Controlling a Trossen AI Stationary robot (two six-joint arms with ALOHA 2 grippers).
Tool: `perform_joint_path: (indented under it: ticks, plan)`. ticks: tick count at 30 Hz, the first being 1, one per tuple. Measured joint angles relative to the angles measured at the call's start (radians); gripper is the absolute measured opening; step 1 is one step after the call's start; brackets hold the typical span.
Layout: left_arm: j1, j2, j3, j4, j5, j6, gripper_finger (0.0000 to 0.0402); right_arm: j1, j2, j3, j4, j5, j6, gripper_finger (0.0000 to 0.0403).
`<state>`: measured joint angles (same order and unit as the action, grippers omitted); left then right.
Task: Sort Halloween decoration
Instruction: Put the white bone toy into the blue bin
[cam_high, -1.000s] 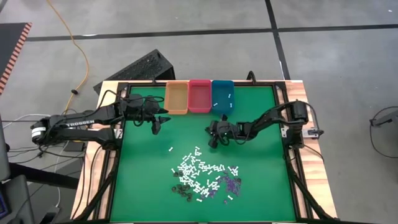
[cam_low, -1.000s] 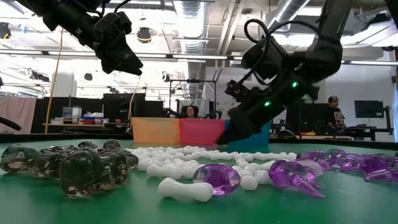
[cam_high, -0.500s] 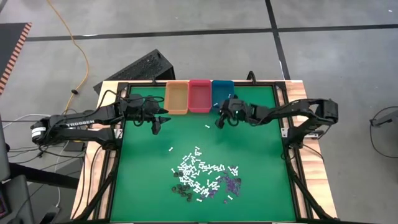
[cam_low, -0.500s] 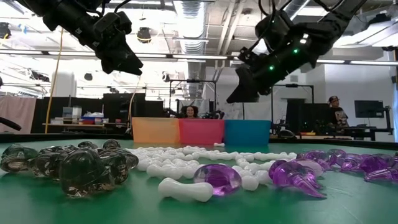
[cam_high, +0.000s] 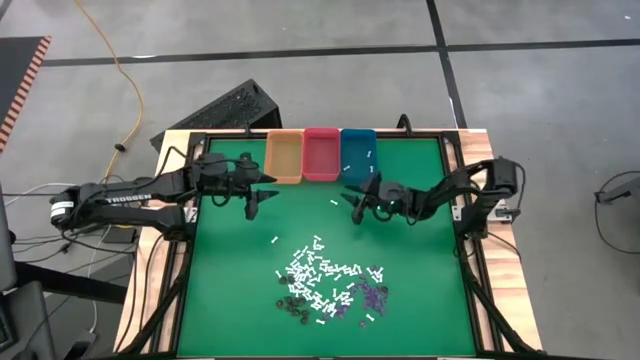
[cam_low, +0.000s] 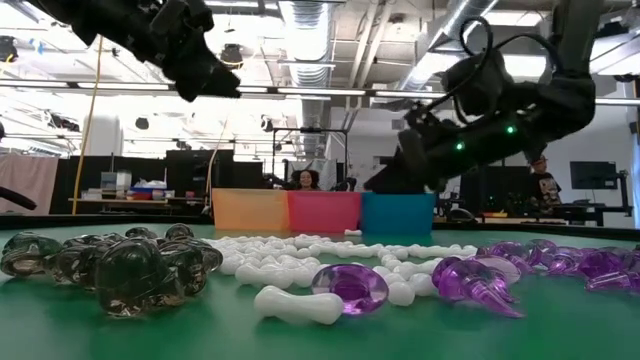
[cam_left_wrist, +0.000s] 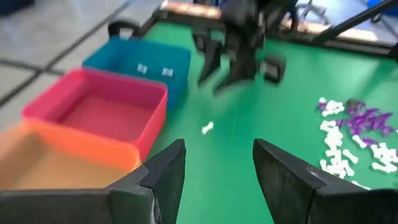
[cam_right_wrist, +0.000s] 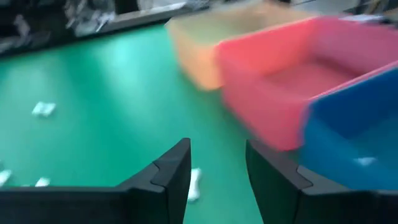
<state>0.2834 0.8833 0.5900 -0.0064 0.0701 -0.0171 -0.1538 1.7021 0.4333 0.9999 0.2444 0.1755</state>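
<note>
Left gripper hangs at centre-left of the high view, just below the orange rectangular plastic bin, jaws spread wide with nothing between them; probably parked near the bins to wait its turn. The orange bin, pink rectangular plastic bin and teal rectangular plastic bin sit touching in a row at top centre of the green bench, one likely meant per colour. The teal bin holds a few white sticks. One stray white plastic stick lies on the bench below the pink bin. Right gripper is just right of it, below the teal bin, jaws parted and empty. The Halloween decoration pile of tiny white, purple and dark plastic pieces lies lower centre, well apart from both grippers, mostly unsorted.
</note>
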Motion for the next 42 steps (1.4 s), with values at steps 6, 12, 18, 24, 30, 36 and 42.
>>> perform_joint_path:
  ticks: [6, 12, 18, 24, 30, 36, 42]
  plan:
    - [-0.042, -0.001, -0.087, 0.239, 0.006, 0.043, 0.0178, 0.024, 0.11, 0.094, -0.056, -0.004, -0.068, 0.0187]
    - [-0.048, 0.0, -0.269, 0.51, 0.0, 0.021, 0.0178, 0.02, 0.166, 0.119, -0.056, -0.001, -0.061, 0.0222]
    - [-0.048, 0.0, -0.391, 0.671, -0.093, 0.015, 0.0178, 0.014, 0.169, 0.119, -0.082, 0.016, -0.07, 0.0246]
    - [-0.048, 0.0, -0.432, 0.71, -0.109, -0.013, 0.0178, -0.001, 0.167, 0.153, -0.207, -0.019, -0.09, 0.0246]
    - [-0.047, 0.0, -0.432, 0.713, -0.109, -0.018, 0.0178, -0.026, 0.167, 0.177, -0.273, -0.036, -0.101, 0.0246]
    - [-0.047, 0.0, -0.432, 0.711, -0.109, -0.022, 0.0178, -0.019, 0.298, 0.182, -0.204, -0.049, -0.074, 0.023]
    - [-0.047, 0.0, -0.432, 0.696, -0.109, -0.028, 0.0178, 0.001, 0.399, 0.202, -0.101, -0.004, -0.034, 0.0212]
